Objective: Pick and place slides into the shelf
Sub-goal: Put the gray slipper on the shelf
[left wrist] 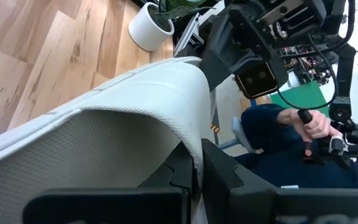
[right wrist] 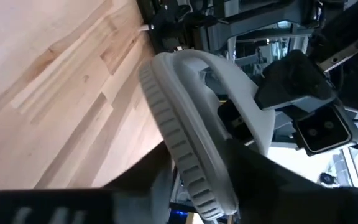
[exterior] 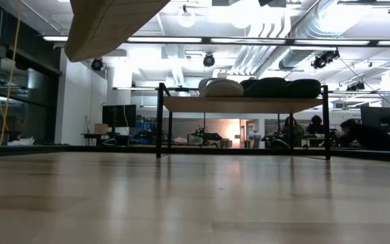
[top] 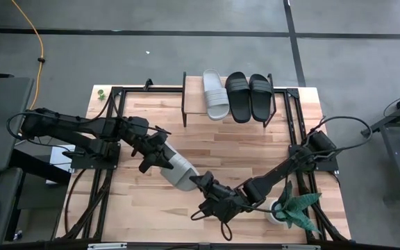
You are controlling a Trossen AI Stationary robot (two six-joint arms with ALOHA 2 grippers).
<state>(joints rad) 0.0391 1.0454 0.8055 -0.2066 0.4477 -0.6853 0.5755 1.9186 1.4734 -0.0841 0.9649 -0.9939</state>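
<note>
High view: we have three slides on the shelf (top: 192, 97) at the table's far edge — one pale slide (top: 214, 94) on the left, then two black slides (top: 248, 96) side by side. The fourth, a pale grey-green slide (top: 179, 169), is off the table in mid-air near the table's middle, held between both arms.

Left gripper (top: 160, 161) is clamped shut on that slide's strap; left wrist view shows the strap (left wrist: 135, 112) pinched between its dark fingers (left wrist: 219, 177). Right gripper (top: 201, 186) sits at the slide's other end. Right wrist view shows its fingers (right wrist: 266, 174) either side of the ribbed sole (right wrist: 179, 143), part-closed; we can't tell whether they actually grip it yet.

Low view: slide's underside (exterior: 107, 24) hangs at the top of frame, shelf beyond with three slides on it.

Potted plant (top: 292, 208) stands by the right arm.
</note>
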